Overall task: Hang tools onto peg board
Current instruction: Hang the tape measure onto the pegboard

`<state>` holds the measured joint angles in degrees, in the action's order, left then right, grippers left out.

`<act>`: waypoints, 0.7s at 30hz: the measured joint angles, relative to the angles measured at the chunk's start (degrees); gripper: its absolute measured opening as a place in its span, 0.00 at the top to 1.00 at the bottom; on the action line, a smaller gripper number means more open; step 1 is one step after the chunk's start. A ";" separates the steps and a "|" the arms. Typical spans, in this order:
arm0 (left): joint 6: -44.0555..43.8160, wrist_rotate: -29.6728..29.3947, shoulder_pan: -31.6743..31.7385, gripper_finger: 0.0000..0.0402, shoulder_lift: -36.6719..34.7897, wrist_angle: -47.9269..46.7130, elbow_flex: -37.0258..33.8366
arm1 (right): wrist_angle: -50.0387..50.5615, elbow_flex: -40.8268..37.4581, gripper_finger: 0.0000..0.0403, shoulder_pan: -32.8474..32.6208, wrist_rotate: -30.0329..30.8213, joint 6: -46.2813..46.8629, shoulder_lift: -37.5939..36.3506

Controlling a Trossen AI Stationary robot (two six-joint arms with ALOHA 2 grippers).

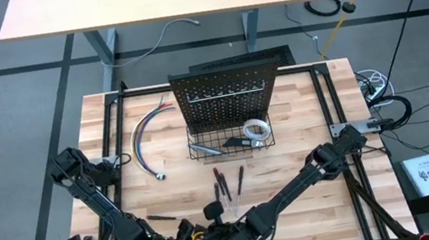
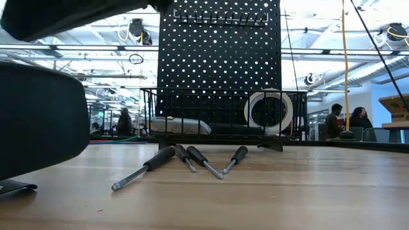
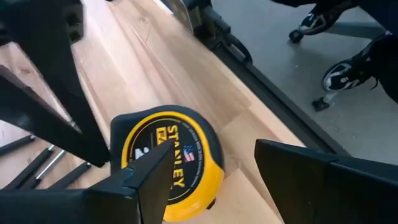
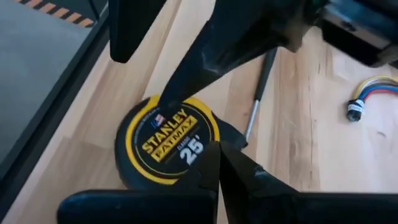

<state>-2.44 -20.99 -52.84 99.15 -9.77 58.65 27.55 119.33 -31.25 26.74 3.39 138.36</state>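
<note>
Left claw (image 3: 211, 180) open beside tape measure (image 3: 171, 158), right claw (image 4: 219, 163) shut, seemingly touching it

The high view looks down at a slant on the table (image 1: 298, 117); the low view sits at table-top height facing the peg board (image 2: 220, 57). Both wrist views hang close over the tape measure (image 3: 171, 163), which they share from opposite sides.
</note>
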 joint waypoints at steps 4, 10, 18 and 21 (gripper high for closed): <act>0.00 -0.18 0.03 0.43 0.00 0.01 0.00 | -0.70 -0.01 1.00 0.80 -3.14 1.33 1.58; 0.07 -0.29 0.00 0.43 0.00 -0.44 0.00 | 0.71 0.34 1.00 1.97 -2.20 6.58 3.48; -0.02 -3.23 0.42 0.43 0.02 -4.42 0.00 | 4.96 0.27 1.00 2.94 -3.31 11.20 3.61; -0.04 -3.69 0.47 0.43 0.02 -4.36 0.00 | 6.20 0.23 1.00 3.56 -5.13 12.91 3.67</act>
<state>-2.48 -24.68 -52.37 99.18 -14.13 58.65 33.75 119.57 -27.68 21.60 16.30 142.04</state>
